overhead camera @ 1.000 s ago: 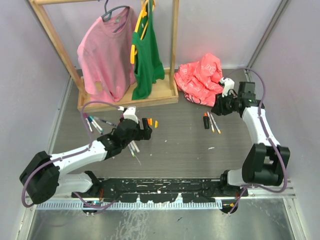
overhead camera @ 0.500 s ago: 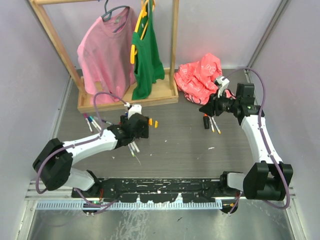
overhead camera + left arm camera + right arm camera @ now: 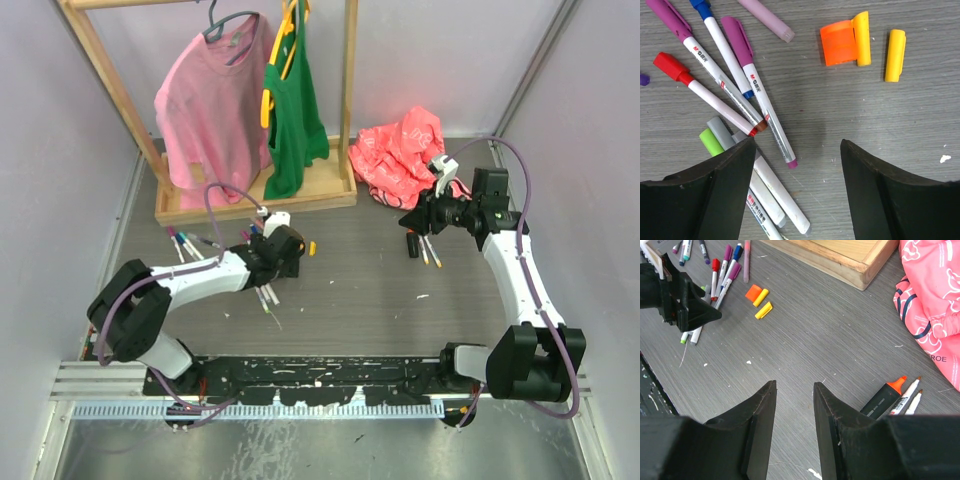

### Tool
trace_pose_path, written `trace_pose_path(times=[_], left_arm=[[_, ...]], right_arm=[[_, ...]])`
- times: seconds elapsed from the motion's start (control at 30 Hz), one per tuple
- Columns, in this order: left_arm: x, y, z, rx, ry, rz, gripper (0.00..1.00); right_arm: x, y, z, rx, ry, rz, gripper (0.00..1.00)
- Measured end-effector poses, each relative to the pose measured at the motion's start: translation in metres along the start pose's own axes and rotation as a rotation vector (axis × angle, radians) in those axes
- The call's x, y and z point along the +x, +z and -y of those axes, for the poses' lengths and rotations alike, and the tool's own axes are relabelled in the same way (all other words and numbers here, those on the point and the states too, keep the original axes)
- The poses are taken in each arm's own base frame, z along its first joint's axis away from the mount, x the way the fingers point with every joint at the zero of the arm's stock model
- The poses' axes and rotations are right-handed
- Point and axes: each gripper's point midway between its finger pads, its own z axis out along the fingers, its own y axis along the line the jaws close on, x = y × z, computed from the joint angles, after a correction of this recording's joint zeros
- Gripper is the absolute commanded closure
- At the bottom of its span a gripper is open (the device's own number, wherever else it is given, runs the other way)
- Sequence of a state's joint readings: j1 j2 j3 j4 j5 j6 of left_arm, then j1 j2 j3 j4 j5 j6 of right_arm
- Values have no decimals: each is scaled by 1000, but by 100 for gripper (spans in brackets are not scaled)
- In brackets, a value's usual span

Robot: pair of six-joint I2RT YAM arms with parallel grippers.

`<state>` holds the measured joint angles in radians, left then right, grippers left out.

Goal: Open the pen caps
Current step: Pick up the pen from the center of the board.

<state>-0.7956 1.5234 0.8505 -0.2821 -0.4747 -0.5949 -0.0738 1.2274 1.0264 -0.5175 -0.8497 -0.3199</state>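
A grey wood-grain desk [image 3: 350, 290] fills the floor of a pale-walled booth, with a wooden clothes rack [image 3: 255, 195] at the back carrying a pink shirt [image 3: 210, 110] and a green garment [image 3: 295, 110], and a crumpled pink plastic bag [image 3: 400, 155] to its right. The left end effector [image 3: 796, 150] hangs low over the desk just right of a loose heap of pens, its two black fingers spread wide with nothing between them. In that heap the left wrist view shows a purple-capped pen [image 3: 752, 85], a red-capped pen [image 3: 700, 90] and a blue-capped pen [image 3: 722, 47] lying fanned out, caps on, with a green-ended pen [image 3: 712, 141] and other white barrels partly hidden under the left finger. Just beyond the fingers lie three loose caps: a wide orange cap [image 3: 839, 42] with a yellow cap [image 3: 861, 37] touching its side, and a second yellow cap [image 3: 895, 54] just beside them (apart by a narrow strip of desk). The right end effector [image 3: 794, 390] hovers well apart from these, near the bag, its fingers slightly parted and holding nothing. Beside it lies a stubby black highlighter [image 3: 885, 395] with an orange end, next to two thin white pens [image 3: 907, 395].
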Motion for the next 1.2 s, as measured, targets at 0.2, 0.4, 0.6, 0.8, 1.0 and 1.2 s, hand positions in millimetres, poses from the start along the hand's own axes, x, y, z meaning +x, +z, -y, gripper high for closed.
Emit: trace_pose_path(times=[0.2, 0.4, 0.6, 0.8, 1.0, 1.2], left_arm=[[0, 10, -6, -25, -32, -21, 42], [-2, 21, -11, -40, -51, -44, 48], [-12, 29, -9, -36, -76, -43, 53], [-14, 35, -8, -45, -81, -52, 55], [-12, 36, -11, -56, -81, -55, 56], [-13, 36, -12, -63, -84, -53, 55]], right_arm=[[0, 0, 0, 0, 0, 0, 58], [0, 0, 0, 0, 0, 0, 58], [0, 0, 0, 0, 0, 0, 58], [0, 0, 0, 0, 0, 0, 58], [0, 0, 0, 0, 0, 0, 58], [0, 0, 0, 0, 0, 0, 58]])
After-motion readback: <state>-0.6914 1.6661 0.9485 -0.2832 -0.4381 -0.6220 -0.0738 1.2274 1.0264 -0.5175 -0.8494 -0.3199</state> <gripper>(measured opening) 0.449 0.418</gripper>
